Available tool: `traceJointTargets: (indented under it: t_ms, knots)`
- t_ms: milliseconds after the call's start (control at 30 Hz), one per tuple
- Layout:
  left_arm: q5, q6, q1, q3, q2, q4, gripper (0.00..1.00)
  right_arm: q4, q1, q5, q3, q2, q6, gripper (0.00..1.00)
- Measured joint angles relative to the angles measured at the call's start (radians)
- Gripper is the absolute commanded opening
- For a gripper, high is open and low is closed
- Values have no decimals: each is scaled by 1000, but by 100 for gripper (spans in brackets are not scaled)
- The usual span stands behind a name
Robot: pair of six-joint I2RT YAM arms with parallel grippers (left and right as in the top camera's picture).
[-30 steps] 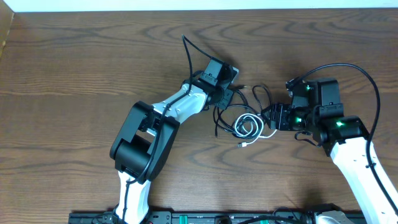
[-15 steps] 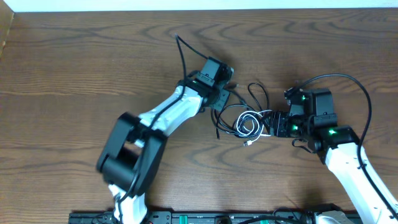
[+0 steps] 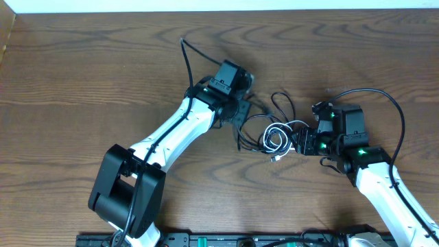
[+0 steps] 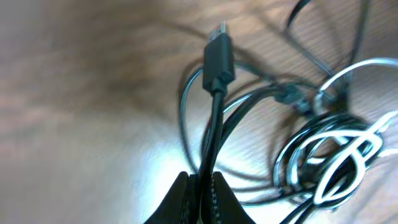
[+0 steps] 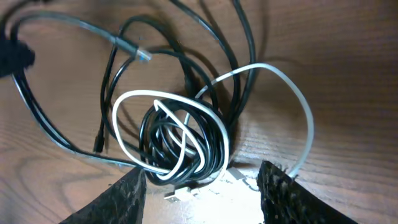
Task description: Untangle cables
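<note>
The cables lie knotted mid-table: the black cable (image 3: 281, 103) and the white cable (image 3: 276, 139) coil together in one bundle (image 5: 180, 143). My left gripper (image 3: 240, 113) sits at the bundle's left. In the left wrist view the left gripper (image 4: 204, 186) is shut on a strand of the black cable (image 4: 214, 118), a little below its plug (image 4: 219, 53). My right gripper (image 3: 300, 142) is at the bundle's right side. Its fingers (image 5: 127, 196) stand open on either side of the coil's near edge, with the white plug (image 5: 180, 191) lying between them. A white loop (image 5: 298, 106) arcs past the right finger.
Wooden table (image 3: 82, 82) all round. The left arm's own thick black wire (image 3: 186, 58) sticks up behind its wrist, and the right arm's wire (image 3: 391, 103) arcs over its wrist. A rail (image 3: 226, 240) runs along the front edge.
The left arm has stretched out and carried its gripper up and left with the black strand. The right gripper has moved down onto the coil, its jaws narrowing somewhat.
</note>
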Motion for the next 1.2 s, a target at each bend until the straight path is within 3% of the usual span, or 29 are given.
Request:
traceJointTargets:
  t_ms: [233, 567, 800, 1100, 1200]
  knots:
    - [-53, -60, 0, 0, 0, -143, 8, 75, 0, 0, -13, 0, -4, 57]
    - [-61, -75, 0, -19, 0, -163, 8, 163, 82, 16, -16, 14, -33, 53]
    - [-91, -90, 0, -21, 5, -170, 8, 211, 179, 109, -17, 139, -41, 53]
    - [-161, -105, 0, -21, 61, -188, 8, 344, 188, 155, -21, 331, -47, 52]
    - [-165, -108, 0, -21, 83, -187, 8, 370, 188, 157, -18, 355, -52, 43]
